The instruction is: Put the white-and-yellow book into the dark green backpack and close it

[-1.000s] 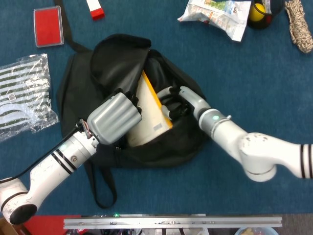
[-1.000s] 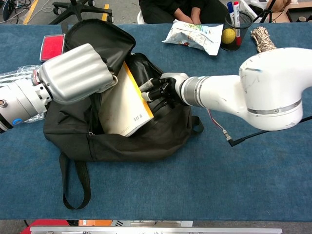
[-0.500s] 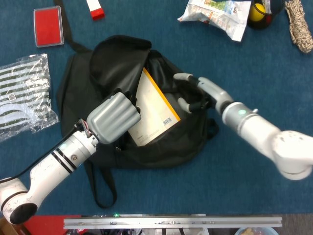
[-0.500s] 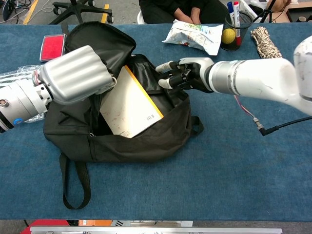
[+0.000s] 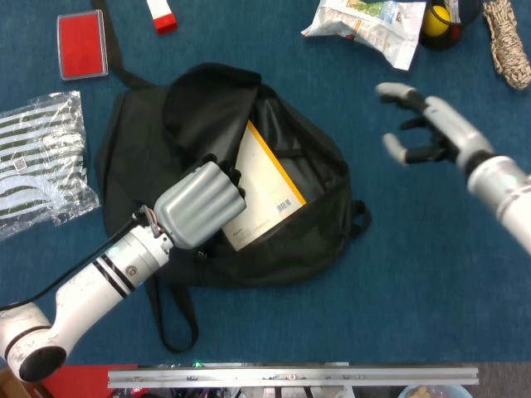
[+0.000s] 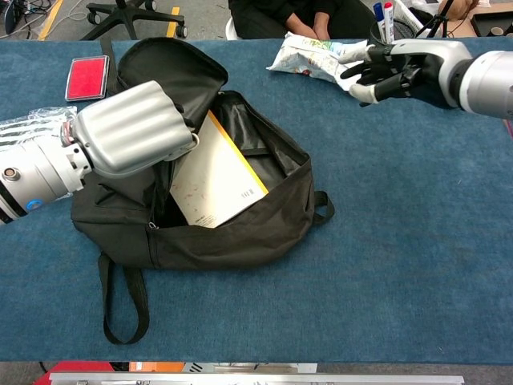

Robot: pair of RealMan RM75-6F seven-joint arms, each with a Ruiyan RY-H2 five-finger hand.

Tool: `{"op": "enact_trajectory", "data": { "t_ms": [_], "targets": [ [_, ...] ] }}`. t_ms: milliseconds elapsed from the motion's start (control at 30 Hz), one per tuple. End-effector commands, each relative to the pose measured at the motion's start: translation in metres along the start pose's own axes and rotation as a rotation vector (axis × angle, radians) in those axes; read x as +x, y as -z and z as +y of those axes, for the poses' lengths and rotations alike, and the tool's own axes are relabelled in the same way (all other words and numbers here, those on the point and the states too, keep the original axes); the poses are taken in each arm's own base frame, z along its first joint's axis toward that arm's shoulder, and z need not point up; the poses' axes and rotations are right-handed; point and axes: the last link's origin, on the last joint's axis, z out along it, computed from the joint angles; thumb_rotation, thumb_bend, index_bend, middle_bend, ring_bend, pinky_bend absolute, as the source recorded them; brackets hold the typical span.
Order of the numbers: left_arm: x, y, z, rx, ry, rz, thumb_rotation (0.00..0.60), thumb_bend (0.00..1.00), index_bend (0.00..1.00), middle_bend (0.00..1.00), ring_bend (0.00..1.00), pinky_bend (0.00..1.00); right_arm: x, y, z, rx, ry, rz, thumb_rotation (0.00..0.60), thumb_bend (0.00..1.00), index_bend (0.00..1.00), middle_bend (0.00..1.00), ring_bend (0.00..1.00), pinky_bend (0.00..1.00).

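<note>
The dark green backpack (image 5: 307,249) (image 6: 240,241) lies flat in the middle of the blue table with its top zipped open and its flap thrown back. The white-and-yellow book (image 5: 265,195) (image 6: 212,180) sits tilted in the opening, its lower part inside and its yellow spine to the right. My left hand (image 5: 199,203) (image 6: 132,128) is at the opening's left rim, fingers curled over the fabric and gripping it. My right hand (image 5: 427,124) (image 6: 397,68) hovers well to the right of the bag, fingers spread, holding nothing.
A snack bag (image 5: 365,25) (image 6: 317,56), a yellow ball (image 5: 437,18) and a rope coil (image 5: 506,41) lie at the far right. A red case (image 5: 81,43) and a striped plastic bag (image 5: 41,162) lie at the left. The backpack's strap loop (image 5: 174,319) trails toward me.
My right hand let go of the book and drew back up and to the right, away from the bag. The book dropped flatter into the opening. My left hand stayed on the rim.
</note>
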Motion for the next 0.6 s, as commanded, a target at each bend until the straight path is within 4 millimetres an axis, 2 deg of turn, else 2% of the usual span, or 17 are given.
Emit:
{"op": "enact_trajectory", "data": {
  "t_ms": [33, 100, 233, 600],
  "targets": [
    [0.002, 0.0, 0.002, -0.008, -0.004, 0.015, 0.6, 0.4, 0.51, 0.49, 0.53, 0.64, 0.025, 0.011, 0.025, -0.022, 0.081, 0.091, 0.6, 0.48, 0.11, 0.12, 0.06, 0.17],
    [0.004, 0.0, 0.002, -0.011, -0.007, 0.036, 0.6, 0.4, 0.45, 0.43, 0.51, 0.63, 0.033, 0.013, 0.032, -0.028, 0.102, 0.124, 0.6, 0.47, 0.11, 0.12, 0.06, 0.17],
    [0.01, 0.001, 0.001, -0.011, 0.029, 0.06, 0.6, 0.4, 0.35, 0.32, 0.41, 0.6, 0.045, 0.016, 0.041, -0.032, 0.104, 0.163, 0.6, 0.48, 0.11, 0.12, 0.06, 0.17],
    [0.023, 0.014, -0.008, 0.012, 0.097, 0.092, 0.6, 0.4, 0.26, 0.3, 0.4, 0.58, 0.064, 0.021, 0.054, -0.044, 0.117, 0.212, 0.6, 0.48, 0.11, 0.12, 0.05, 0.17]
  ]
}}
